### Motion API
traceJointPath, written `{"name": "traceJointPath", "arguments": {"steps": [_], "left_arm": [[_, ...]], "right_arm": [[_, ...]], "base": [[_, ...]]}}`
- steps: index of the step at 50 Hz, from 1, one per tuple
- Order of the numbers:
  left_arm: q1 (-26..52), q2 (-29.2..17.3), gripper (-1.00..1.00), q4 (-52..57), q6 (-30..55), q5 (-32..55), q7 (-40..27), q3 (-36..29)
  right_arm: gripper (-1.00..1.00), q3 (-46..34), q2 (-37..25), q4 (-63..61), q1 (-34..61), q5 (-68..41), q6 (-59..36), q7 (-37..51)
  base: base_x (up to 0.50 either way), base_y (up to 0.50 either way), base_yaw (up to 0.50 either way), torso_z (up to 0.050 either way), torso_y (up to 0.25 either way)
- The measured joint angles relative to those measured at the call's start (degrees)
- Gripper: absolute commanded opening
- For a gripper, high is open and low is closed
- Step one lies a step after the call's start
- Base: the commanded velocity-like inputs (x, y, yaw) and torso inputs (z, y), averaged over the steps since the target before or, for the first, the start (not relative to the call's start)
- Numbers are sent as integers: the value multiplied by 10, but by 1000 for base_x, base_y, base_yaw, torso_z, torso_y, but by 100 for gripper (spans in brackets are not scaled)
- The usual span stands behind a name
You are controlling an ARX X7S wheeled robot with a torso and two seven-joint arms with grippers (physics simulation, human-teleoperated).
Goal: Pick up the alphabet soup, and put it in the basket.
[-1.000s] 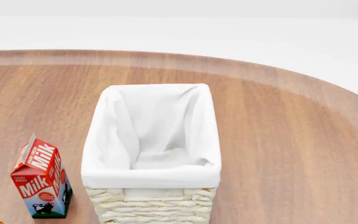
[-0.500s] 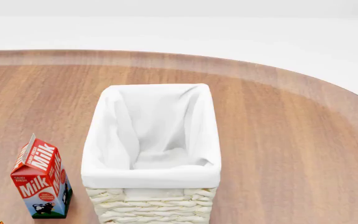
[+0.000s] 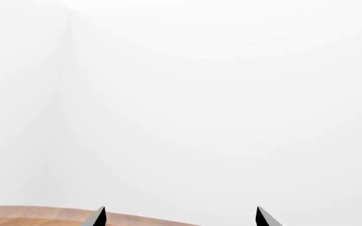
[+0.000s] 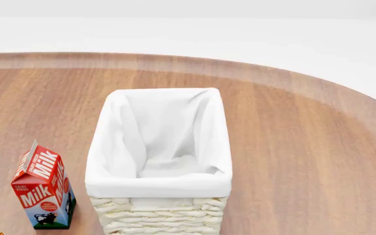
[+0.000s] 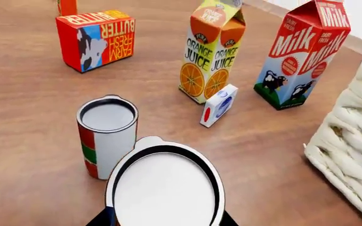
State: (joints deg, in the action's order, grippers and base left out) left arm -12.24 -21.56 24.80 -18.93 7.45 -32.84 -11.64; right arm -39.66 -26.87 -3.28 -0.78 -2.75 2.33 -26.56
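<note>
Right tool (image 5: 163,221) grips the alphabet soup (image 5: 165,186) beside the basket (image 5: 350,160).

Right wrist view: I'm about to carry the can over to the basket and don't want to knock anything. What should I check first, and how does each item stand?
1. Grip: the right gripper has its jaws close against both sides of the alphabet soup: ok.
2. Correct can: its label is hidden, but the red-and-green can stands apart beside it: ok.
3. The basket has room, with nothing inside the liner: ok.
4. Clearance past the upright orange juice carton and milk carton: cannot tell.
5. The left gripper has its jaws open, holds nothing and faces the wall: ok.
</note>
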Motion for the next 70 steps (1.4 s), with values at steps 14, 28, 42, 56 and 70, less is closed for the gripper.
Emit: {"name": "traceJointPath", "arguments": {"steps": [14, 28, 42, 56, 70], "left_arm": [[-1, -1, 100, 2, 1, -1, -2, -2], [-2, -3, 100, 4, 0, -2, -4, -3], [-1, -4, 100, 6, 1, -2, -6, -5], [-1, -6, 100, 4, 0, -1, -8, -6], [0, -8, 100, 3, -2, 1, -9, -6]], "right_arm": [[-100, 39, -43, -121, -45, -58, 6, 16], [-100, 76, -75, -199, -75, -140, 32, 16], [-100, 106, -88, -244, -96, -192, 65, 26], [-100, 142, -90, -274, -106, -223, 81, 62], [-100, 170, -91, -321, -93, -228, 42, 124]], "base": [[0, 0, 0, 0, 0], [0, 0, 0, 0, 0], [0, 0, 0, 0, 1], [0, 0, 0, 0, 0], [0, 0, 0, 0, 1]]}}
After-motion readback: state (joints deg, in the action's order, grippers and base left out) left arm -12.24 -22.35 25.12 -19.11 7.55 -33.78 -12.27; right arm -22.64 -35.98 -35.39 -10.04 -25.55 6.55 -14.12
